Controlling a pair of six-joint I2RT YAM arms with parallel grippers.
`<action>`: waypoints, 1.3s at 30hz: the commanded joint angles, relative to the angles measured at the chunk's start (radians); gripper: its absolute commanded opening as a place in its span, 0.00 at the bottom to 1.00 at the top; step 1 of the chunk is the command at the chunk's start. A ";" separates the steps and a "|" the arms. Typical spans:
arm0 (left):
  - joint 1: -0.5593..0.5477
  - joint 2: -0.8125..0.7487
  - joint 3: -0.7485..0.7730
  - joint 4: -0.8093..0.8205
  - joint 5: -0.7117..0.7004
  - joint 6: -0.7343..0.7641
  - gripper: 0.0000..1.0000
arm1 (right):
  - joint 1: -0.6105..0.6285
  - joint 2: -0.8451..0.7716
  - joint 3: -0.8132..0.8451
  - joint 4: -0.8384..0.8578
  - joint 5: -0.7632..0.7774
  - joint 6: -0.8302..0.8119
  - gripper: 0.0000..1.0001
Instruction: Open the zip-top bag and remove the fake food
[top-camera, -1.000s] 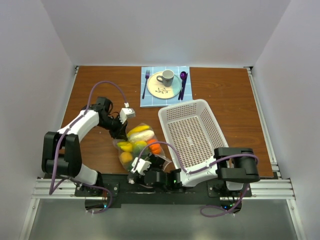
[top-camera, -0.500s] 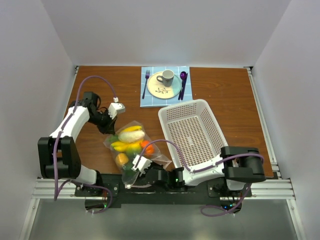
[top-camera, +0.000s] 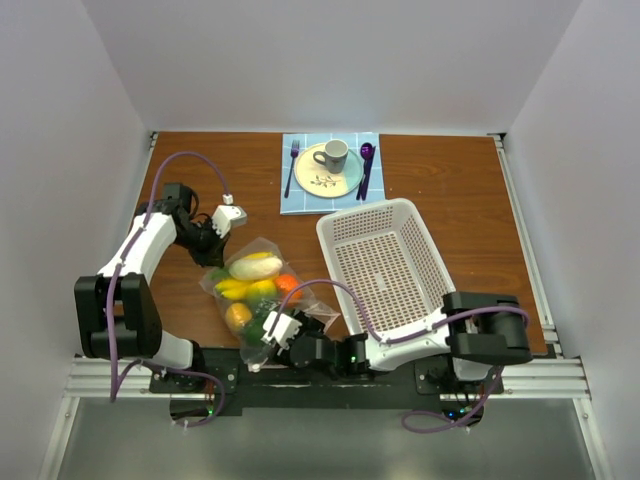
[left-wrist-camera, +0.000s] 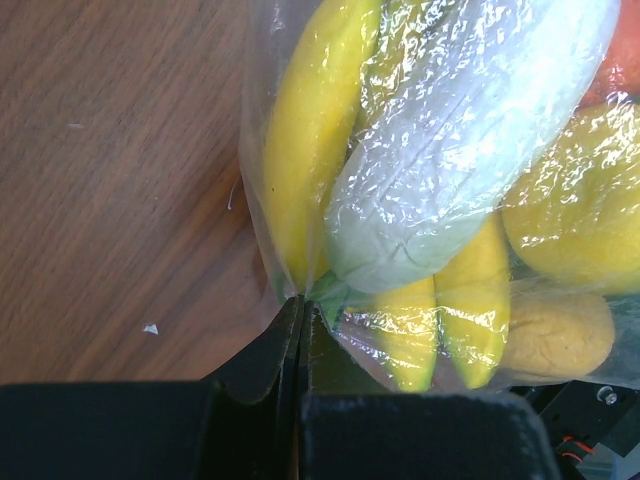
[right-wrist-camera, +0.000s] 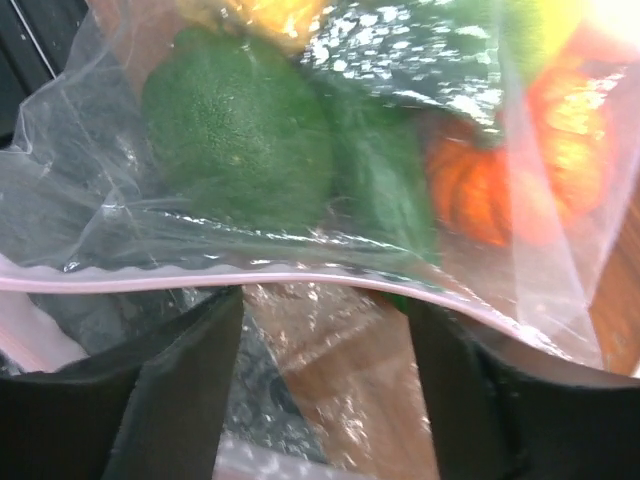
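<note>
Now my left gripper (left-wrist-camera: 300, 303) pinches the bag (top-camera: 256, 286) corner — right gripper (right-wrist-camera: 320, 300) gapes across its zip (right-wrist-camera: 200, 280), basket (top-camera: 334, 256) just beside.

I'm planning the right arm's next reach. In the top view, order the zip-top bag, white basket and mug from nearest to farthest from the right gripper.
1. zip-top bag: at the right gripper, front left, its zip edge between the fingers.
2. white basket: off to the right, mid-depth.
3. mug: on the plate at the far side.
</note>
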 joint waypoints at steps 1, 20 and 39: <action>0.007 -0.009 -0.005 -0.003 0.018 0.019 0.00 | -0.026 0.041 0.041 0.087 -0.029 -0.017 0.81; 0.001 -0.009 -0.034 0.008 -0.019 0.081 0.00 | -0.207 0.185 0.040 0.191 -0.271 0.015 0.76; 0.005 0.054 -0.037 0.232 -0.255 -0.132 0.00 | -0.206 -0.112 -0.069 -0.019 -0.445 0.119 0.00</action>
